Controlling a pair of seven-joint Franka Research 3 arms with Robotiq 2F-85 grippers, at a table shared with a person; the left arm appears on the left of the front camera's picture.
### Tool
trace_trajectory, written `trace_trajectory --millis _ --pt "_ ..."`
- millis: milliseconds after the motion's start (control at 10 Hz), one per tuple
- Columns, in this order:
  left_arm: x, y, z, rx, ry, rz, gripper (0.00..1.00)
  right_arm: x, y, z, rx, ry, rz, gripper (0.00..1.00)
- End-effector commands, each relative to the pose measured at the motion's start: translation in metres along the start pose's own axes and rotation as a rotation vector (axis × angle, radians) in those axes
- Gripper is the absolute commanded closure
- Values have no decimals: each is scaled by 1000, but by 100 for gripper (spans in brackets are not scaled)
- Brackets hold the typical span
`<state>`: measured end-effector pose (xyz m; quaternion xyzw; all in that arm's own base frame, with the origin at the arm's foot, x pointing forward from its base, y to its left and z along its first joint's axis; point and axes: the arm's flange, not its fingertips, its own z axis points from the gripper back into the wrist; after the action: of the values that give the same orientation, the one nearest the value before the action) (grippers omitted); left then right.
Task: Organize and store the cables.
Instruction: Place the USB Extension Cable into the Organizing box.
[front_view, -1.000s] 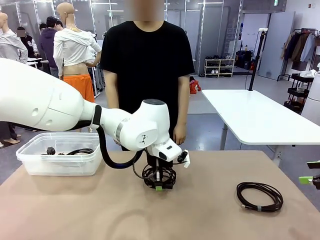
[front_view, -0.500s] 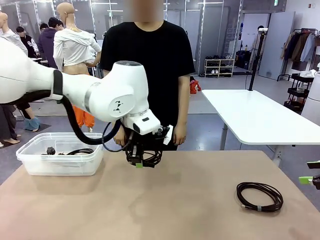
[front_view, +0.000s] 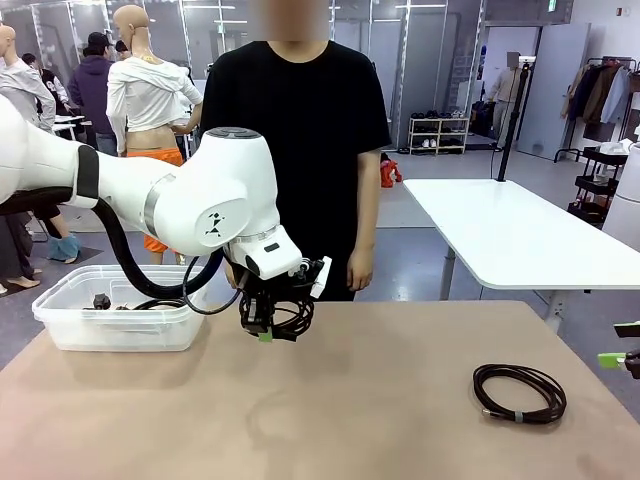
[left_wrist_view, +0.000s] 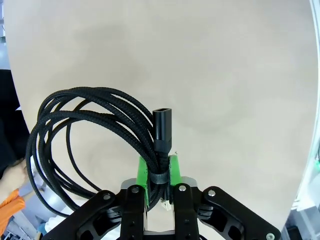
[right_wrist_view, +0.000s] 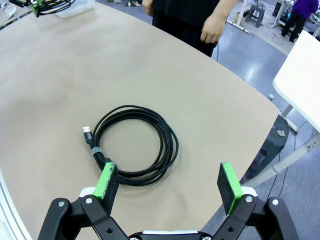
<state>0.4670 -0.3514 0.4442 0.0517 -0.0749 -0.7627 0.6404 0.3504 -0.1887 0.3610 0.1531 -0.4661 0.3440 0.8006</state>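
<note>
My left gripper (front_view: 266, 335) is shut on a coiled black cable (front_view: 283, 314) and holds it in the air above the table, just right of the clear bin (front_view: 60, 328). In the left wrist view the green pads (left_wrist_view: 145, 176) pinch the coil (left_wrist_view: 70, 117) at its binding strap, below a flat connector (left_wrist_view: 162, 127). A second cable (front_view: 153, 303) with a chunky plug (front_view: 101, 300) lies in the bin. A third coil (front_view: 519, 392) rests on the table at the right. My right gripper (right_wrist_view: 168, 181) hangs open near that coil (right_wrist_view: 135, 145), not touching it.
A person in a black shirt (front_view: 295, 120) stands at the far edge, hands down (right_wrist_view: 212, 31). The brown table's right edge (right_wrist_view: 260, 100) runs close to the third coil. A white table (front_view: 510, 230) stands beyond.
My left arm has lifted the coil off the table's middle and carried it left toward the bin. The right gripper and the coil on the right have not moved.
</note>
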Motion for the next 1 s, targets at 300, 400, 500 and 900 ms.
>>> trace_trajectory --millis 300,400,500,900 --pt "2 3 0 -2 -3 -1 81 0 0 1 -4 1 6 0" --pt "-13 15 6 25 -16 5 81 0 0 1 -4 1 6 0" --pt "-35 25 14 23 -43 -21 81 0 0 1 -4 1 6 0" --pt "-139 49 42 63 -78 -69 81 0 0 1 -4 1 6 0"
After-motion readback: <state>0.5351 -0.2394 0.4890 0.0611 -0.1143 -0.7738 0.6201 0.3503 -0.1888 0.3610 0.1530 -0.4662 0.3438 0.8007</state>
